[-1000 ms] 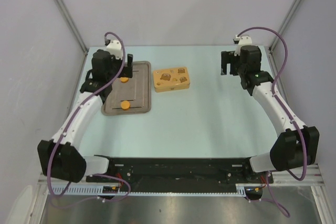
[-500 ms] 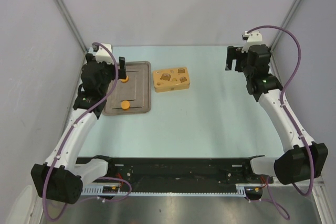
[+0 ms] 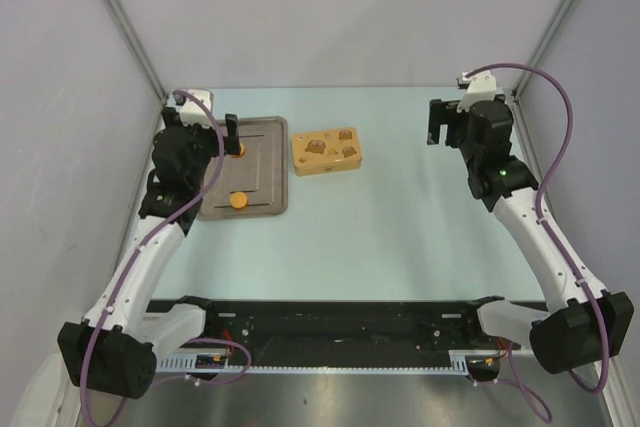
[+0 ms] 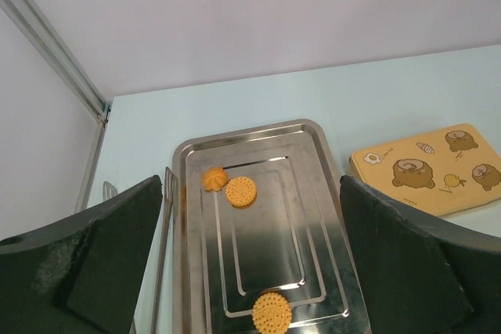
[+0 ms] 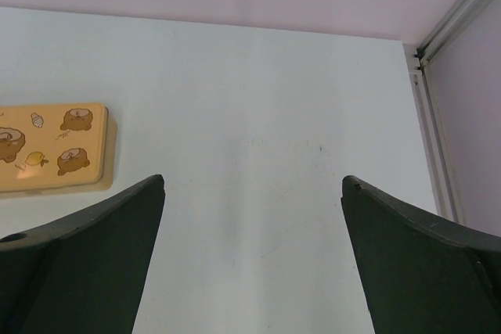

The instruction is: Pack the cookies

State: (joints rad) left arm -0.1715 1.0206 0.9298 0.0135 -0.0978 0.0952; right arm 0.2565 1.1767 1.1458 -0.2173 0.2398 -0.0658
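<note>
Well, the left pincer (image 4: 250, 185) hangs over a metal tray (image 4: 258, 127), jaws spread wide and nothing between them. Three orange cookies (image 4: 240, 192) lie in the tray: two just beside each other toward its far left, a third (image 4: 272, 312) alone at the near end. A yellow box (image 4: 427, 166) printed with bears sits on the worktop (image 3: 400, 207) beside the tray. The right pincer (image 5: 252, 179), equally wide and empty, is over bare worktop, well apart from the box.

No words, numbers or brand marks can be read in any view. The yellow box (image 4: 427, 170) carries only printed cartoon drawings, small brown figures and tiny food shapes, with no legible lettering.
</note>
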